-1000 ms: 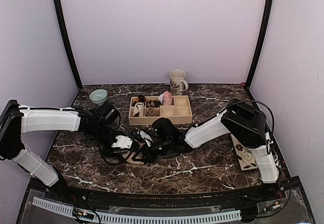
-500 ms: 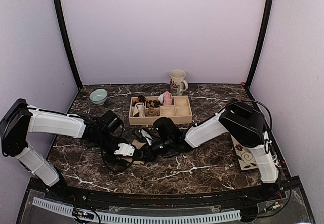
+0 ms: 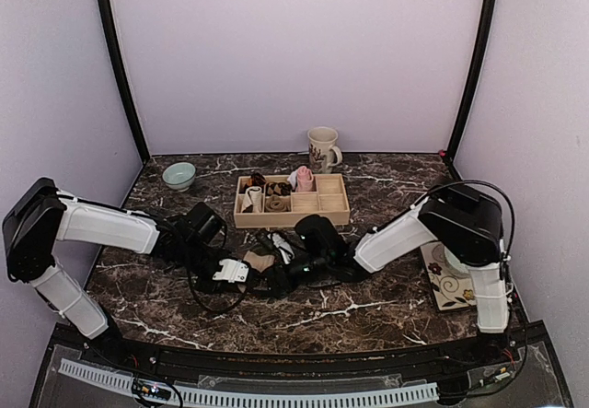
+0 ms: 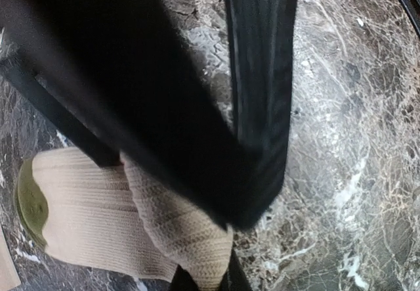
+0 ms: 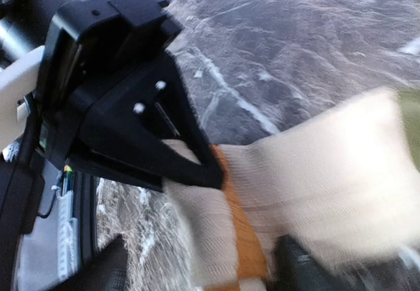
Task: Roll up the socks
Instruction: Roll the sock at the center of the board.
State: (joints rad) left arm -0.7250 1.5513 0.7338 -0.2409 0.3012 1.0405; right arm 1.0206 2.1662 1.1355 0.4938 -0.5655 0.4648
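A tan ribbed sock with an orange band lies crumpled on the marble table between the two arms. My left gripper is shut on one fold of it; in the left wrist view the sock is pinched between the fingertips of the left gripper at the bottom edge. My right gripper is open. In the right wrist view its fingers stand wide apart around the sock, and the left gripper's black finger presses on the cloth by the orange band.
A wooden divided box behind the grippers holds small rolled bundles, one pink. A mug stands at the back, a pale green bowl at back left, a patterned card at right. A black cable loops under the left arm.
The left gripper has closed on the sock. The right gripper has opened and let go of it, and the right arm has shifted slightly to the right.
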